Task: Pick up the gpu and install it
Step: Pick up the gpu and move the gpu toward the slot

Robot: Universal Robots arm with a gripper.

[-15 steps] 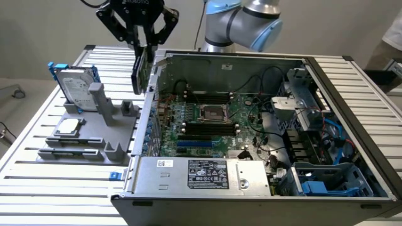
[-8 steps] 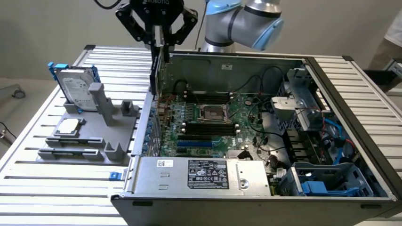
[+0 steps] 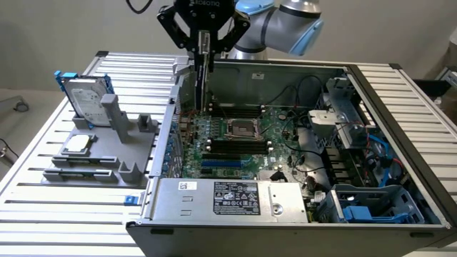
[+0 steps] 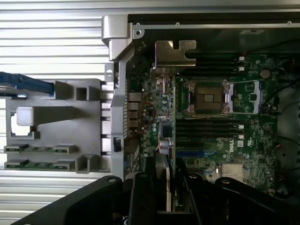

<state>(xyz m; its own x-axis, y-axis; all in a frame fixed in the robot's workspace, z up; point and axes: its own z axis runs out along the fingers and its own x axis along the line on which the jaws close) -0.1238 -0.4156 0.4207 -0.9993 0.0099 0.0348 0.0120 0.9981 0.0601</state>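
The fingers [image 4: 143, 194] of the gripper [image 3: 204, 51] are clamped on the gpu [image 3: 205, 80], which is held upright and edge-on. It is held in the open computer case [image 3: 400, 101], over the motherboard [image 3: 236, 144] and near the case's slotted wall. Contact with the board cannot be told. A silver bracket [image 4: 174, 55] is seen at one end of the gpu. Outside the case, on the exterior view's left, a gray holder [image 3: 107, 160] is set. A hard drive [image 3: 89, 104] is stood upright in it and a small square chip [image 3: 78, 142] is laid flat.

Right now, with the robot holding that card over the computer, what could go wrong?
The gripper pinches the thin gpu by one end, so it might tilt or slip. Its silver bracket hangs over the motherboard and could knock parts there. The case wall stands close beside it and might catch it.
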